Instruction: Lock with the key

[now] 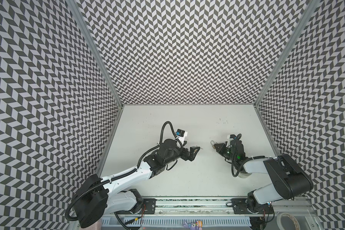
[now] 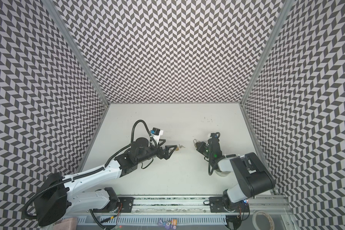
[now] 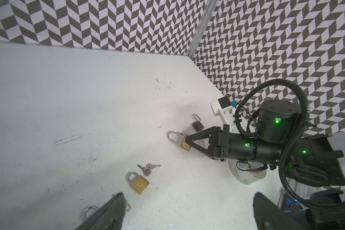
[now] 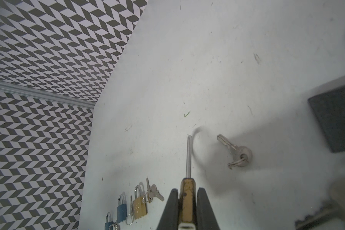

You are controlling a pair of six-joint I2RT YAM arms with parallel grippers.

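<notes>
White table (image 1: 187, 123), chevron walls. Right gripper (image 4: 187, 190) pinches the brass padlock (image 1: 213, 146), roughly 2 o'clock from table centre in a top view. Key (image 4: 240, 154) lies loose just beside it. Left gripper (image 3: 188, 195) gapes wide, empty. So 0 locking done yet imo.

The far half of the white surface (image 1: 187, 119) lies bare; small silver keys (image 3: 148, 168) and a closed brass padlock (image 3: 140, 184) block the middle strip

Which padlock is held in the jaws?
The long-shackled brass padlock, pinched in the right arm's jaws; the short-shackled brass padlock and black padlock lie loose.
</notes>
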